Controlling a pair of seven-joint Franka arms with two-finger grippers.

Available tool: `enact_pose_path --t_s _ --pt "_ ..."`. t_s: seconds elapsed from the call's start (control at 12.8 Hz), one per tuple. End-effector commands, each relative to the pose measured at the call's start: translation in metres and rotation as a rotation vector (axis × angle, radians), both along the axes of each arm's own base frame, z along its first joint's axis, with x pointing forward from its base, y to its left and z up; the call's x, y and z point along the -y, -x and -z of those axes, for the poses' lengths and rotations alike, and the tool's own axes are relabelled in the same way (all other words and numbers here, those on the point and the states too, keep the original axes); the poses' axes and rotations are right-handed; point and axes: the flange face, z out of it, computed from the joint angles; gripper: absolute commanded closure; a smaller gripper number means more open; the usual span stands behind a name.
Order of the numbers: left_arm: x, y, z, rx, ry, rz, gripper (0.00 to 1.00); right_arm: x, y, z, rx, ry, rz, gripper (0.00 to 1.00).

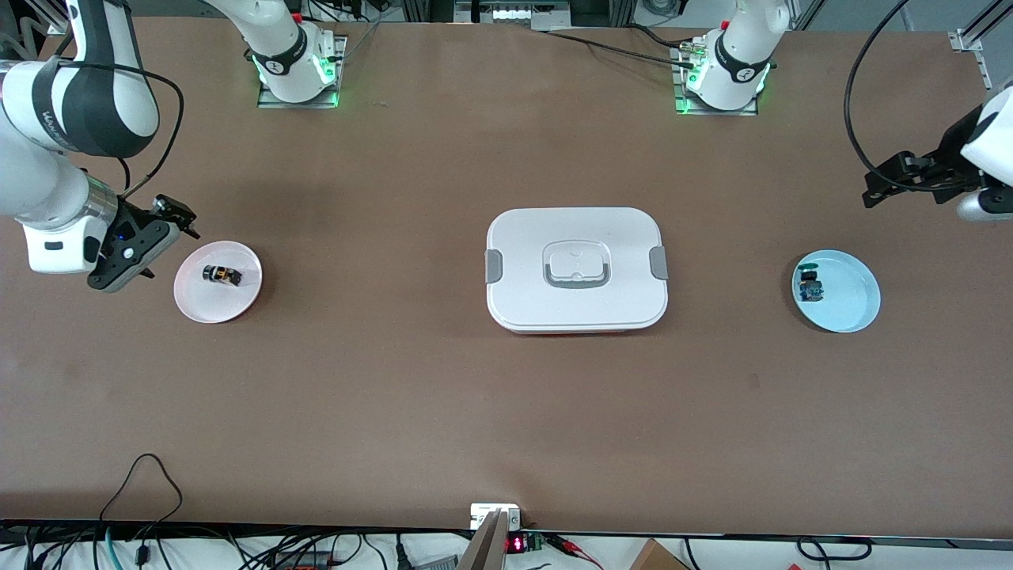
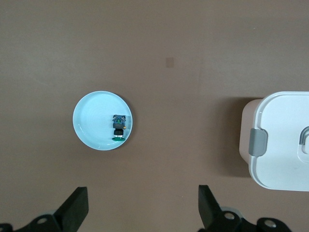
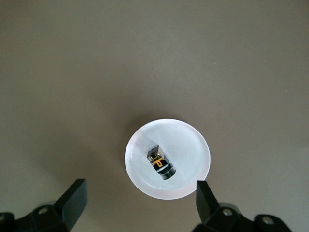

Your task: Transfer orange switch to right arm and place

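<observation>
Switch (image 1: 221,274) lies flat in pink plate (image 1: 237,305), long axis along surface, well below right claw (image 1: 158,237); left claw (image 1: 890,184) well apart. Both claws released, empty.

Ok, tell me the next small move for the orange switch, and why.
Probably draw the open right gripper back from the small black-and-orange switch: it lies untouched on the pink round plate, the fingers are spread well above the plate. The left gripper is moving too.
</observation>
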Motion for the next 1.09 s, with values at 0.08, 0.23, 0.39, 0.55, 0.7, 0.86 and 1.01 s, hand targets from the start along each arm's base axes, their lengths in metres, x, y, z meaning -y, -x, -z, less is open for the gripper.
enact_pose_path --t_s 0.08,0.23,0.39,0.55,0.7,0.86,1.01 --pt "-0.001 -0.001 -0.004 -0.015 0.018 0.004 0.0 -0.015 0.015 -0.019 -0.073 0.005 0.298 0.0" --pt "0.002 0.0 -0.004 -0.022 0.018 0.009 0.0 -0.036 0.018 -0.038 -0.107 0.029 0.439 0.0" --pt "0.01 0.001 -0.005 -0.025 0.016 0.019 0.0 -0.049 0.019 -0.06 -0.121 0.049 0.485 0.0" --pt "0.023 0.003 -0.007 -0.033 0.014 0.045 0.0 -0.033 0.012 -0.077 -0.079 0.045 0.494 0.0" --pt "0.04 0.003 -0.005 -0.036 -0.002 0.073 0.0 -0.011 0.007 -0.09 -0.039 0.09 0.524 0.0" --pt "0.039 0.003 -0.006 -0.035 0.001 0.075 0.0 -0.003 0.006 -0.1 -0.013 0.11 0.584 0.0" --pt "0.039 0.002 -0.01 -0.026 0.009 0.075 0.0 0.016 0.004 -0.123 0.026 0.094 0.756 0.0"
